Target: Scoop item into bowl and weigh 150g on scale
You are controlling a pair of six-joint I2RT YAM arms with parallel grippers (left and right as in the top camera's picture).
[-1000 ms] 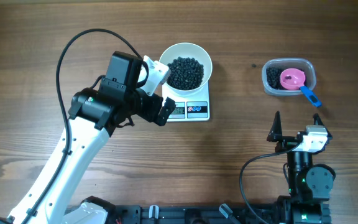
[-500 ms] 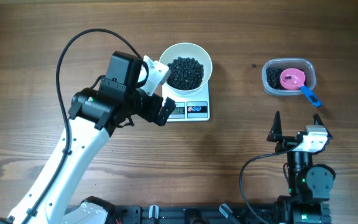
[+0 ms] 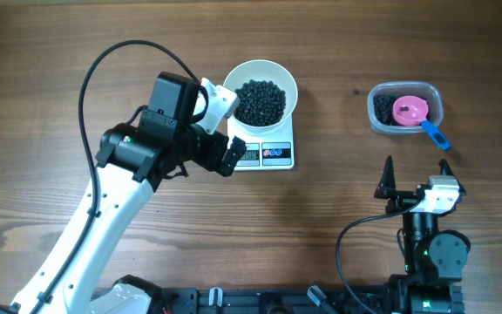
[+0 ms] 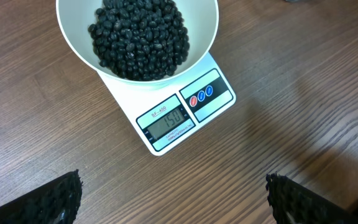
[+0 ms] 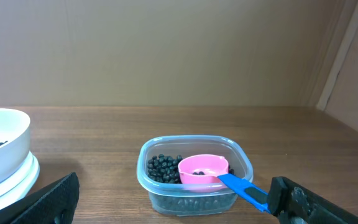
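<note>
Now, beans (image 4: pixel 138 34): heaped in the white bowl (image 4: pixel 207 37) on the scale (image 4: pixel 225 99).
Display (image 4: pixel 166 122): we read the target weight.
Left gripper (image 4: pixel 173 208): wide, empty, just short of the scale.
Right gripper (image 5: pixel 179 199): wide, empty, facing tub (image 5: pixel 160 194) and scoop (image 5: pixel 202 167).
Advice: we touch nothing, so the reading is not disturbed.

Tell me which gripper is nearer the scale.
Left. The left gripper hangs open just off the scale's left edge, one finger beside the bowl. The right gripper sits open far off to the scale's right, nearer the tub.
</note>
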